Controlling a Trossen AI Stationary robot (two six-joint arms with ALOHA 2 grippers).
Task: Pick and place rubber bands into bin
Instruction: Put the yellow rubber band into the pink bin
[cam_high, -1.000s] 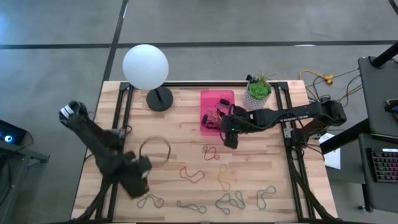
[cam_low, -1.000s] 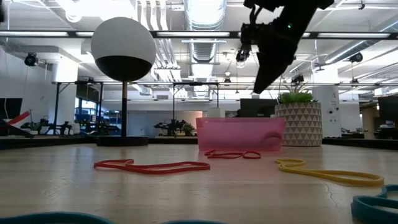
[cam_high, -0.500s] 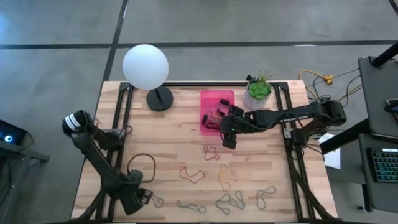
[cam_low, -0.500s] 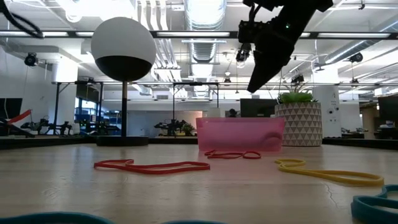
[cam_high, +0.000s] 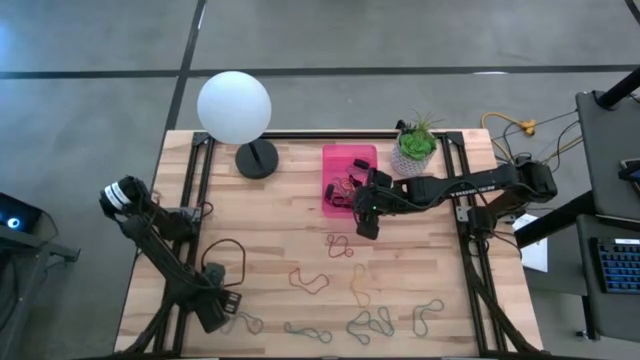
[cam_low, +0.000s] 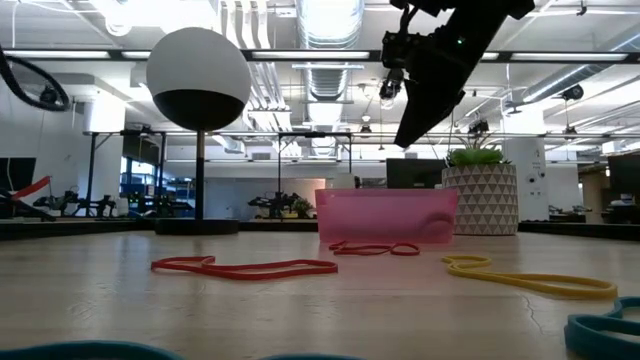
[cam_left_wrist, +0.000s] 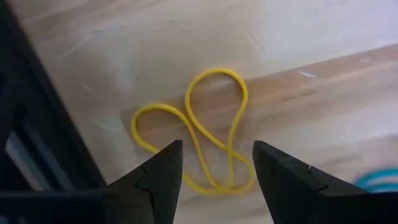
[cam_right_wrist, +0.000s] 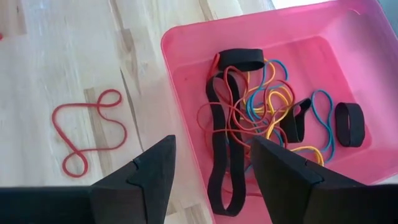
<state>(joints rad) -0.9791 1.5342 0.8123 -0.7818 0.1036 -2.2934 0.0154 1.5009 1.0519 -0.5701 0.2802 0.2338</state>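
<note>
Pink translucent bin (cam_right_wrist: 186, 56) holds black, red, yellow, blue rubber bands (cam_right_wrist: 261, 118). Yellow band (cam_left_wrist: 205, 143) on pale wood desk (cam_left_wrist: 311, 43). White triangle-patterned pot (cam_low: 480, 200), green plant (cam_high: 417, 140).

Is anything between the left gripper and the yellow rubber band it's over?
Nothing visible. The left gripper is open, its fingers either side of the yellow rubber band, which lies flat on bare table. No other band or object lies over it.

A white globe lamp (cam_high: 234, 107) on a black round base (cam_high: 257, 158) is seen at upper left of the wooden table (cam_high: 280, 240). A potted plant (cam_high: 415, 146) is set at upper right.
</note>
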